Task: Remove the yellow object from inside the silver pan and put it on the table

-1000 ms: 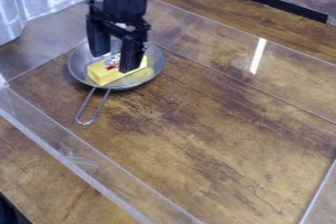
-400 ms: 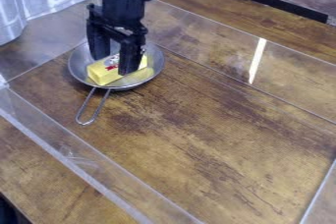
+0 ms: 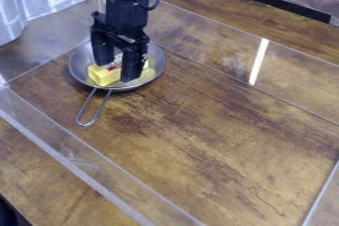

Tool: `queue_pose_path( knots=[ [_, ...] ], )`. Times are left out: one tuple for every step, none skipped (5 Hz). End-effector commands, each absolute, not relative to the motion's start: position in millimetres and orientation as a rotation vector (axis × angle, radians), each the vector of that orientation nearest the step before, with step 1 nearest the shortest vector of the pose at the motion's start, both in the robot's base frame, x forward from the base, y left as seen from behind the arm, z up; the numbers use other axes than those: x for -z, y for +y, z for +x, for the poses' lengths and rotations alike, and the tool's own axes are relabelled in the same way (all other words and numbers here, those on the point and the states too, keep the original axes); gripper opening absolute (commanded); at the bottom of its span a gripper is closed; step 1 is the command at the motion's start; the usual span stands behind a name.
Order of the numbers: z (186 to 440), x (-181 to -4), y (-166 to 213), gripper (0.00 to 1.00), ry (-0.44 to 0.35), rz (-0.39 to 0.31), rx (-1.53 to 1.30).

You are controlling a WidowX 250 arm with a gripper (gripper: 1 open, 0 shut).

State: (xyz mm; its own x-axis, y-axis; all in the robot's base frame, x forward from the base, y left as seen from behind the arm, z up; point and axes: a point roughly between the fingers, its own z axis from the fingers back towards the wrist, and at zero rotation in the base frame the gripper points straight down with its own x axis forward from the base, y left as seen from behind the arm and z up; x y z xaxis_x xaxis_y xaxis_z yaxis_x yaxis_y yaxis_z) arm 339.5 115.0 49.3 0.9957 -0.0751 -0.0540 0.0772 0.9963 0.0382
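the gripper (image 3: 115,59) points straight down with its jaws spread wide, low over the silver pan (image 3: 82,63) and holding nothing. the yellow object (image 3: 105,72) lies inside the pan, left of centre, just under and slightly left of the fingertips. to grasp well, the jaws should straddle the block squarely and go low without scraping the pan floor. the pan's rim is shallow, and its wire handle (image 3: 90,106) points near. the table (image 3: 225,121) offers wide open room to the right and near for the set-down.
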Motion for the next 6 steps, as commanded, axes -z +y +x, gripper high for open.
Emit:
queue_pose_path(
  knots=[
    [347.9, -63.4, 129.1, 1.0, -0.011, 0.069, 0.058],
    [349.8, -57.4, 130.7, 1.0, -0.011, 0.073, 0.062],
    [351.3, -51.3, 132.2, 1.0, -0.011, 0.077, 0.071],
    [352.8, -45.4, 133.9, 1.0, -0.011, 0.079, 0.078],
    [354.7, -38.9, 135.7, 1.0, -0.01, 0.082, 0.085],
    [356.9, -31.9, 137.8, 1.0, -0.009, 0.084, 0.091]
  ],
)
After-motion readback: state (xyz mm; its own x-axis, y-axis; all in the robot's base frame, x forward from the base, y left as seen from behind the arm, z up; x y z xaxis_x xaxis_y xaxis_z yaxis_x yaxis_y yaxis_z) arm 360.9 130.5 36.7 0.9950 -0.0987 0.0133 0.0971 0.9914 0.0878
